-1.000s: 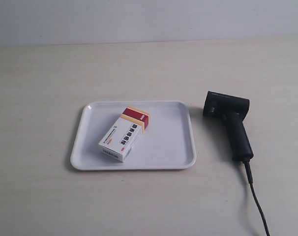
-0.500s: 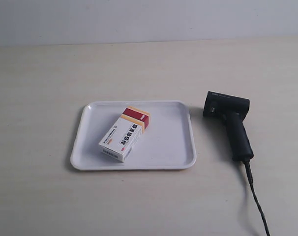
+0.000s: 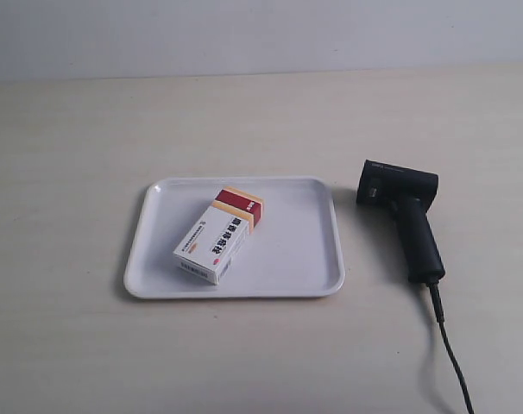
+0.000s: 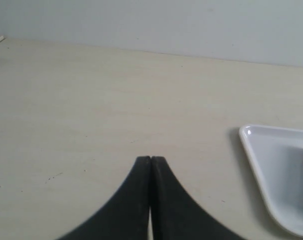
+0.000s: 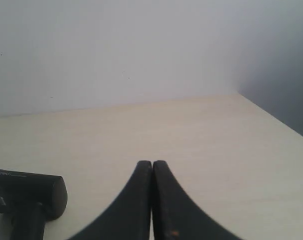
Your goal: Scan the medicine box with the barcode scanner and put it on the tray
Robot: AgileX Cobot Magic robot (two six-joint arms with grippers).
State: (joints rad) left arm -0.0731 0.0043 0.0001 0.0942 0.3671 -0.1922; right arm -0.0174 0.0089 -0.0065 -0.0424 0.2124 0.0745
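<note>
Left gripper (image 4: 150, 161) and right gripper (image 5: 152, 164) both pinched together on nothing, and we see the medicine box (image 3: 220, 234) lying flat, angled, on the tray (image 3: 305, 259), barcode scanner (image 3: 406, 217) just beside on the table (image 3: 72, 155), cable (image 3: 451, 354) perhaps trailing off-frame.

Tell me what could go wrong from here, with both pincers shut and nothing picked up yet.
1. The medicine box already lies on the tray, while the barcode scanner lies on the table beside it; the scan could get skipped.
2. The scanner's cable trails off toward the view's bottom edge; lifting the scanner may drag or snag it.
3. The left pincer and right pincer are both shut, so each must open before grasping or it may just push the object.
</note>
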